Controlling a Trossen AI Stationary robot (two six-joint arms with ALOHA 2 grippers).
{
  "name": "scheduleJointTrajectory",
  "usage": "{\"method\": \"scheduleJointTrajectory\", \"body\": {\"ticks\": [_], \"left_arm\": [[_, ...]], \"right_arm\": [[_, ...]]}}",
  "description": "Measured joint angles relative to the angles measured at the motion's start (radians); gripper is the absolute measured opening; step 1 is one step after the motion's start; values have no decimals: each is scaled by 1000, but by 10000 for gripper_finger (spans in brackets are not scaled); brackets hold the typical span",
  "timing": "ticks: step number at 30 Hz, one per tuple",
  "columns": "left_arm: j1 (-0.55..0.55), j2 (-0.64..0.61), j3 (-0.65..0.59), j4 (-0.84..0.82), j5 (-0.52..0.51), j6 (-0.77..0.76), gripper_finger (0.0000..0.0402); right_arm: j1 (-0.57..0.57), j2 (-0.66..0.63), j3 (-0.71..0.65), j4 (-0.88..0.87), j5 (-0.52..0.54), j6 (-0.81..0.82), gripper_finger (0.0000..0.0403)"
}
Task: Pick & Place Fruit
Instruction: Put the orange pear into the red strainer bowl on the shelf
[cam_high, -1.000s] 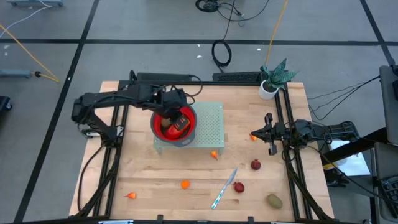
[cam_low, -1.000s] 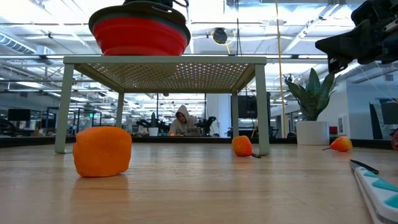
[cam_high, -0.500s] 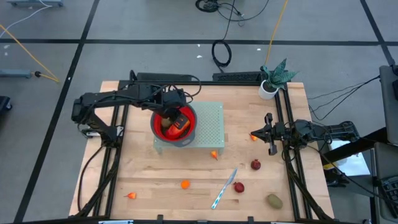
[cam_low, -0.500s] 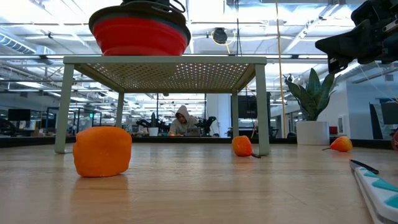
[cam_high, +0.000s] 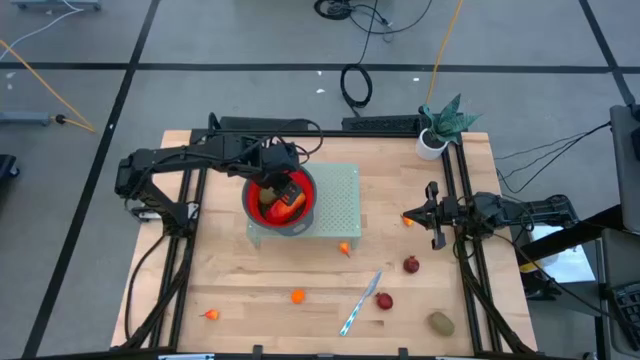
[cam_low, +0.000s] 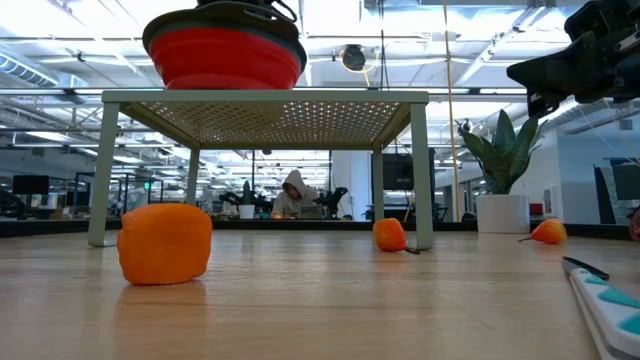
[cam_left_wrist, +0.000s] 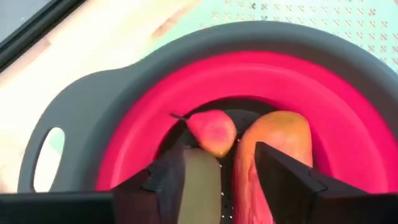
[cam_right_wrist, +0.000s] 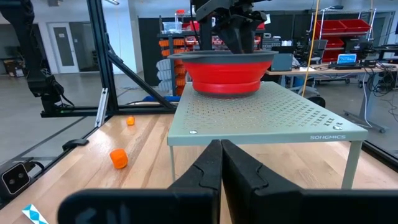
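Observation:
The red bowl (cam_high: 281, 200) with a grey rim stands on a pale green perforated stand (cam_high: 340, 205). My left gripper (cam_high: 279, 178) hangs over it, open, its fingers low inside the bowl (cam_left_wrist: 224, 180). In the bowl lie a long orange fruit (cam_left_wrist: 273, 146), a small red-yellow one (cam_left_wrist: 213, 132) and an olive-brown one (cam_left_wrist: 202, 180). More fruit rests on the table: orange ones (cam_high: 298, 296) (cam_high: 345, 249) (cam_high: 408, 220), dark red ones (cam_high: 411, 264) (cam_high: 384, 301) and an olive-brown one (cam_high: 441, 323). My right gripper (cam_high: 432, 215) waits shut at the table's right side. My left gripper reaches into the bowl from above, pointing down. The orange fruit's near end (cam_left_wrist: 249, 186) and the olive-brown fruit lie between its two open fingers. Whether either finger touches them, I cannot tell.
A silver-and-blue knife (cam_high: 360, 303) lies on the near half of the table. A potted plant (cam_high: 440, 125) stands at the far right corner. Another orange fruit (cam_high: 210, 315) sits near the left near corner. Arm frames run along both sides.

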Motion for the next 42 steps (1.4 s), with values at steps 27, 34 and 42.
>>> {"method": "scheduleJointTrajectory", "body": {"ticks": [27, 34, 42], "left_arm": [[-471, -44, 295, -243, 232, -574, 98], [-659, -43, 294, -246, 167, -851, 73], [-819, -43, 191, -244, 148, -1169, 43]], "right_arm": [[0, 0, 0, 0, -2, 0, 0], [0, 0, 0, 0, -2, 0, 0], [0, 0, 0, 0, -2, 0, 0]]}}
